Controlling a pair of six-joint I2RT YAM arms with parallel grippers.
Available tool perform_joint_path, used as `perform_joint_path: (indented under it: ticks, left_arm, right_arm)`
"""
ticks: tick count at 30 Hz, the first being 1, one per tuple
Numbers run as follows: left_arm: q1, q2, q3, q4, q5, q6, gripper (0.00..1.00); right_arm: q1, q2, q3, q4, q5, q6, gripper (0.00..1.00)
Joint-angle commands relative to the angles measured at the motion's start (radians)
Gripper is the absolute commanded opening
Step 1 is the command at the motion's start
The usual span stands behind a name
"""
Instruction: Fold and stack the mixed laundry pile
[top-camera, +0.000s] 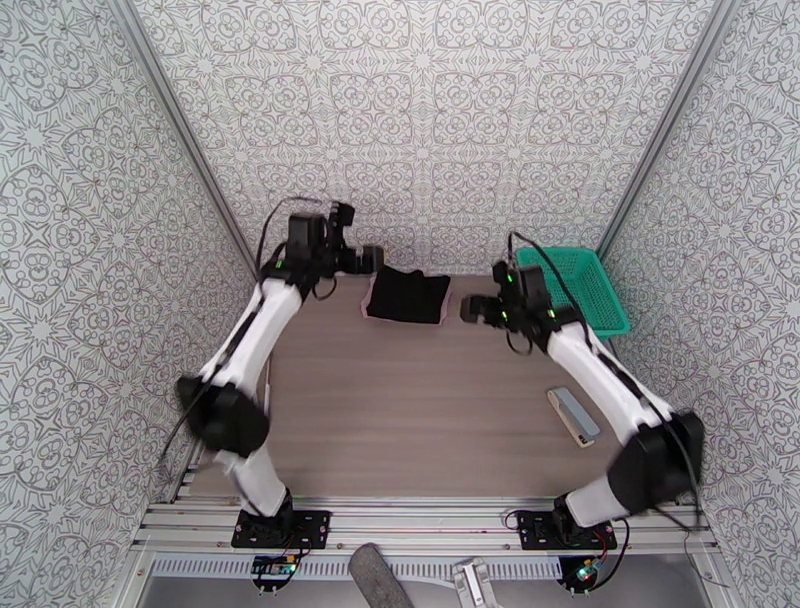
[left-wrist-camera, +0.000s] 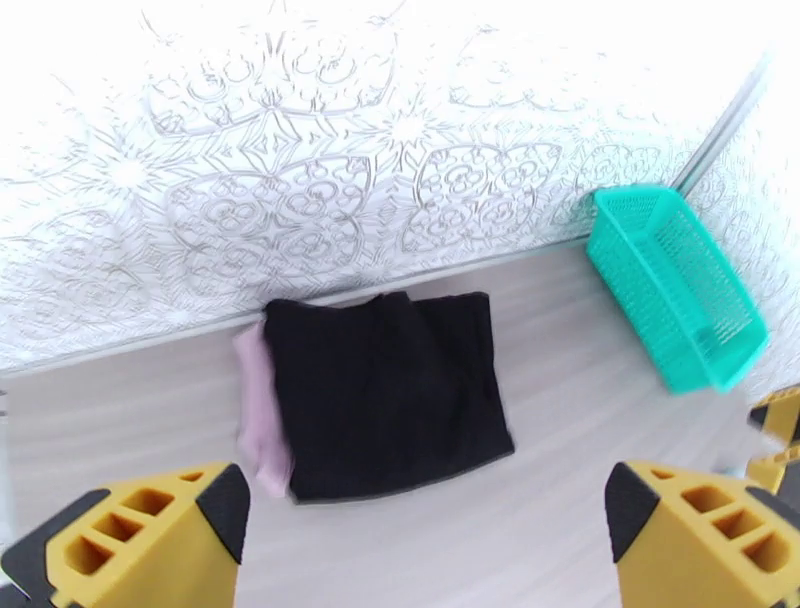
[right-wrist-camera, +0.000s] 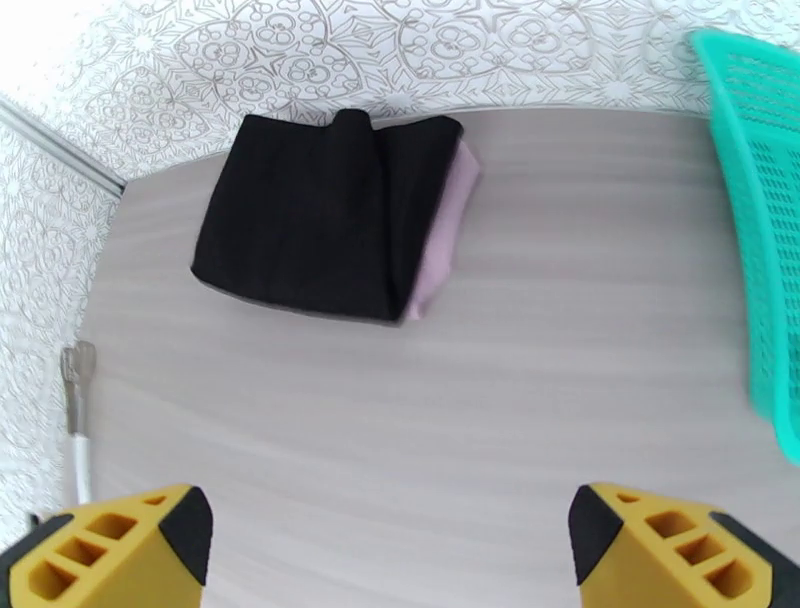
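The black garment lies folded flat at the back of the table, on top of the mauve-pink shirt, whose edges peek out along both sides. The left wrist view has the black garment with the pink shirt showing at its left; in the right wrist view the black garment has the pink shirt at its right. My left gripper hovers open just left of the stack, its yellow fingers wide apart. My right gripper hangs open just right of it, nothing between its fingers.
A teal mesh basket sits at the back right corner by the wall, also seen as the basket and basket. A small grey and tan block lies on the table under the right arm. Patterned walls close in three sides.
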Motion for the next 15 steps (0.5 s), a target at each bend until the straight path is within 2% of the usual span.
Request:
perform_joint_path:
  ticks: [1, 4, 5, 6, 8, 9, 10, 12, 15]
  left_arm:
    - [0.040, -0.251, -0.348, 0.306, -0.211, 0.085, 0.99]
    - [0.129, -0.462, -0.736, 0.653, -0.235, 0.076, 1.00]
    - [0.153, -0.509, -0.848, 0.757, -0.244, 0.087, 0.99]
    - [0.175, -0.560, -0.971, 0.851, -0.288, 0.073, 0.99]
    - [0.233, -0.595, -1.133, 0.988, -0.369, -0.020, 0.99]
    - [0.274, -0.605, -1.162, 0.942, -0.380, -0.085, 0.99]
    - [0.306, -0.605, -1.169, 0.874, -0.373, -0.110, 1.00]
    - [0.310, -0.578, -1.207, 0.865, -0.399, -0.052, 0.99]
    - [0.270, -0.486, -1.369, 1.183, -0.492, 0.053, 1.00]
  right_arm:
    - [-0.007, -0.136, -0.207, 0.229, 0.139, -0.120, 0.99]
    - [-0.009, -0.246, -0.424, 0.434, 0.236, -0.261, 0.99]
    - [-0.009, -0.267, -0.486, 0.503, 0.251, -0.301, 0.96]
    - [-0.009, -0.281, -0.567, 0.589, 0.278, -0.339, 0.86]
    - [-0.009, -0.291, -0.719, 0.840, 0.317, -0.425, 0.81]
    - [-0.009, -0.287, -0.798, 0.968, 0.340, -0.449, 0.82]
    - [-0.010, -0.275, -0.852, 1.073, 0.366, -0.462, 0.89]
    - [-0.014, -0.235, -0.885, 1.164, 0.415, -0.454, 0.99]
    - [-0.028, -0.140, -0.879, 1.176, 0.450, -0.431, 0.99]
